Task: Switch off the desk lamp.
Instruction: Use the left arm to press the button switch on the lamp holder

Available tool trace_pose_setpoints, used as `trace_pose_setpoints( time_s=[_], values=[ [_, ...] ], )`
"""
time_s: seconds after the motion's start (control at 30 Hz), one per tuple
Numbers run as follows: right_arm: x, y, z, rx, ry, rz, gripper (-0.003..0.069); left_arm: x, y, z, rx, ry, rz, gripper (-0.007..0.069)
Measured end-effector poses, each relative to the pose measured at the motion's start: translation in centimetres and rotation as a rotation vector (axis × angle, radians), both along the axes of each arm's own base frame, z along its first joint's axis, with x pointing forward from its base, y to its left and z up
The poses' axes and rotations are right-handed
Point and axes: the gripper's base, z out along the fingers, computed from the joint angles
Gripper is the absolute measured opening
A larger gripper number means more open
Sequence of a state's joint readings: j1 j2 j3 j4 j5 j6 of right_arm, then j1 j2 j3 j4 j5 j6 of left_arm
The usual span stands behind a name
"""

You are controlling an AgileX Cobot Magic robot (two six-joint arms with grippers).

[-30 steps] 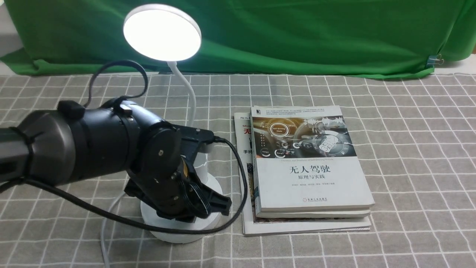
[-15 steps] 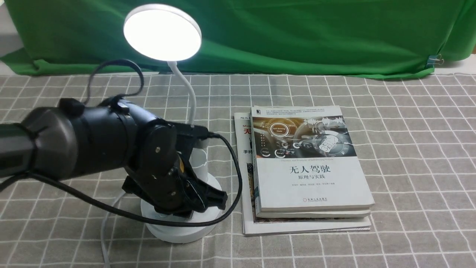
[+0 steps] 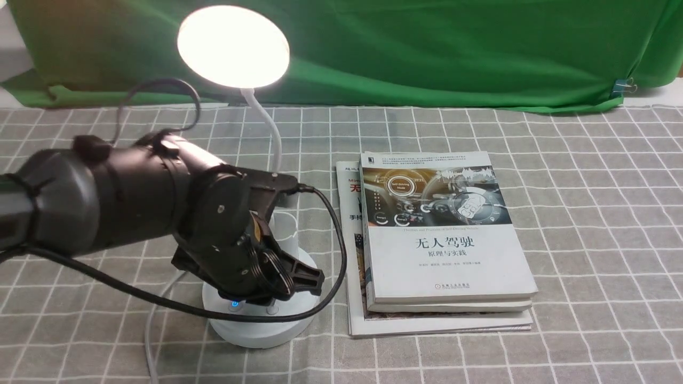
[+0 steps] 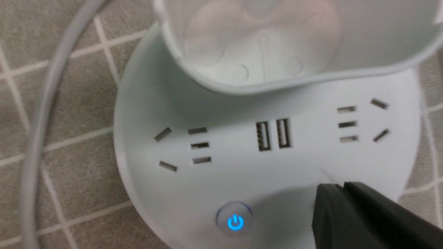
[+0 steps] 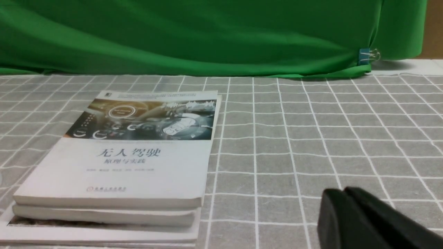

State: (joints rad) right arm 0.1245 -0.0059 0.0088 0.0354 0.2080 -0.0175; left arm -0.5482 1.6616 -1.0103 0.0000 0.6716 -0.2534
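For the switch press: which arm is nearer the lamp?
Left. The left jaws hang over the lamp base by the lit button; the right jaws are away, by the books.

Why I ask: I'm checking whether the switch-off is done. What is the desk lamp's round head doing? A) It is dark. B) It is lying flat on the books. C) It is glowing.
C: the desk lamp head shines brightly in the front view, and the power button on its base is lit blue, with the shut left gripper beside it.
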Motion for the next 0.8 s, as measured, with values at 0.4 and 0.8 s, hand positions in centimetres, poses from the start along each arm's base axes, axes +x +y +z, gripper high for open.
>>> trace_pose_setpoints(
  time_s=[0.4, 0.8],
  values=[
    [0.0, 0.0, 0.0, 0.0, 0.0, 0.0, 0.0036, 0.3, -0.4, -1.6, 0.009, 0.039, 0.006, 0.0001],
    [0.0, 0.0, 0.0, 0.0, 0.0, 0.0, 0.0036, 0.0, -0.2, -0.5, 0.002, 0.015, -0.013, 0.0001]
  ],
)
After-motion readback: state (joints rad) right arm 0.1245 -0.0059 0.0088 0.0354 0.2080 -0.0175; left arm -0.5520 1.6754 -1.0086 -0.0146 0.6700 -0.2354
